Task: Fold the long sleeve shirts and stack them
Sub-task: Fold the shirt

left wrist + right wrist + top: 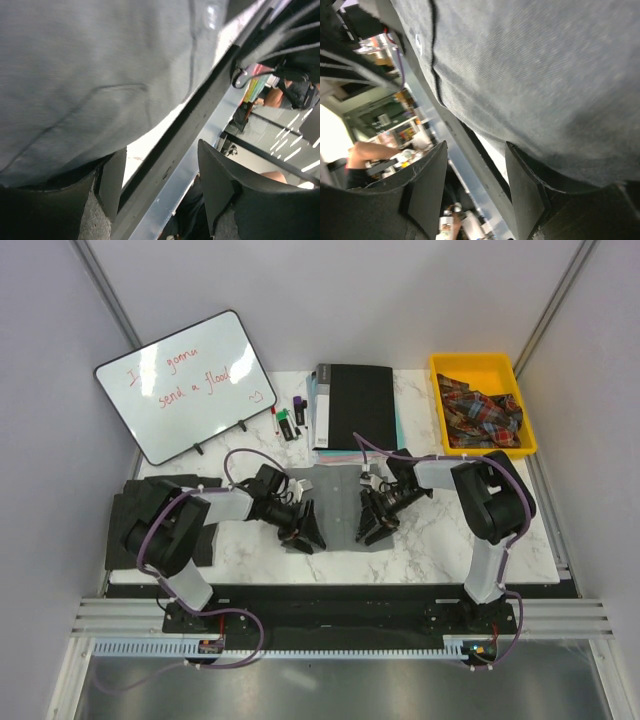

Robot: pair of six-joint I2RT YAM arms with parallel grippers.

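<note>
Top external — shirt [335,502] near table [440,540] edge

only shirt I can really make out is the grey shirt [335,510]: plain mid-grey, lying flat and folded down to a rough rectangle, long side running 9 to 3, a bit wider at the 12 o'clock end. it sits mid-table [440,530], nearer the 6 o'clock edge. up close it's fine twill with dark seams and a pale button [212,10]
</note>
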